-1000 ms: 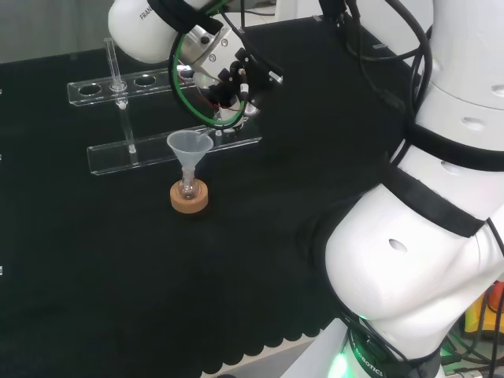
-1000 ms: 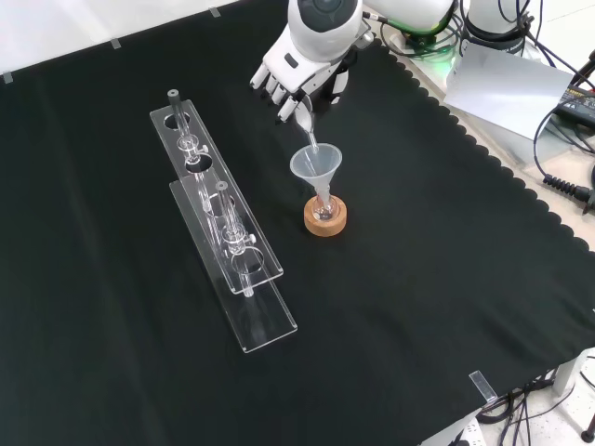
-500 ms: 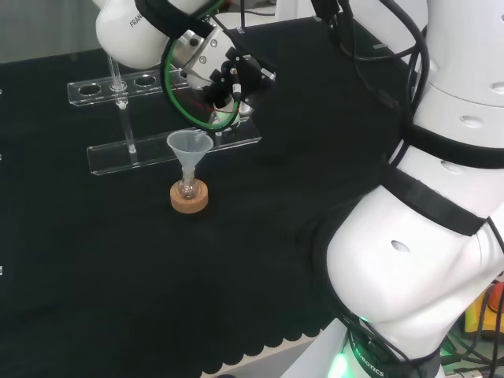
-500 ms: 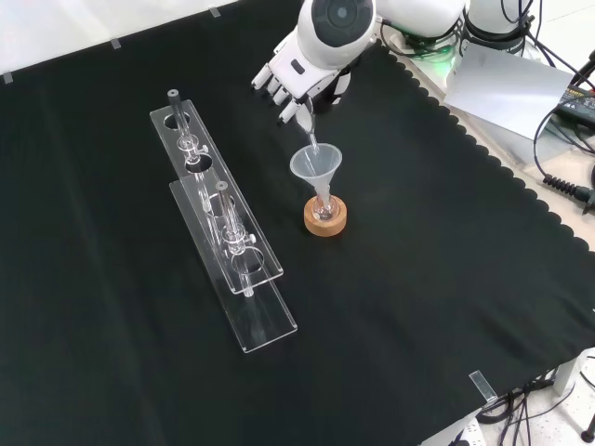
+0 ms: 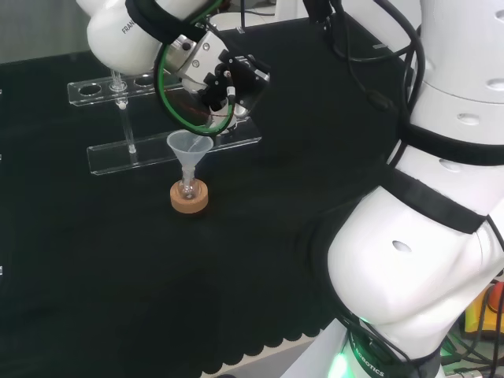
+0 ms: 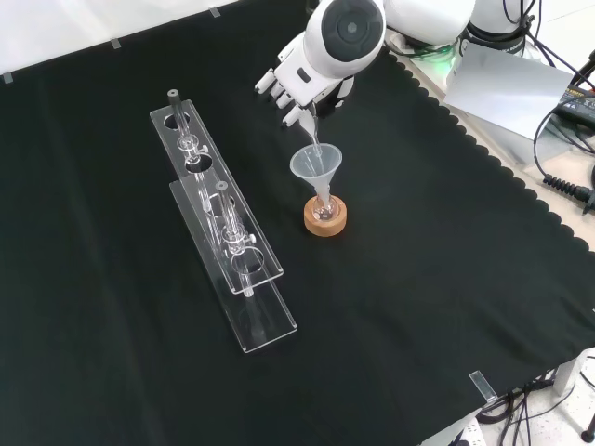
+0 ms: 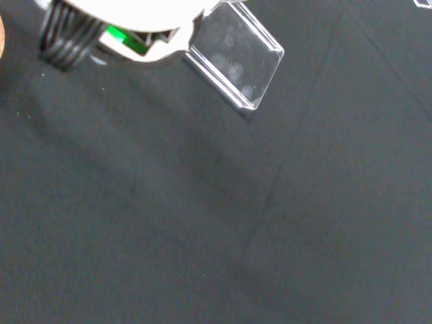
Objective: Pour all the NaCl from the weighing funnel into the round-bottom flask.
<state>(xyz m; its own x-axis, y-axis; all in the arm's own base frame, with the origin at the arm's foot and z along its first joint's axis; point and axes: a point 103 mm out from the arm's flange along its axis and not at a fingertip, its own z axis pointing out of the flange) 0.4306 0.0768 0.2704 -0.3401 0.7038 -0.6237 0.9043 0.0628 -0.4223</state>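
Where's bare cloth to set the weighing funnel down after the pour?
In the front view, bare cloth runs from the cork stand right to the scalloped edge, and below it. Left of the racks is bare too. It is crowded between the racks and the funnel, where the hand holds the weighing funnel.

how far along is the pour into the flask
Done: a clear funnel sits in the small flask on its cork ring, and the hand has the weighing funnel above it. In hand: the weighing funnel is tilted, its tip pointing down into the clear funnel's mouth. Left: finishing the pour; how much salt remains cannot be made out.
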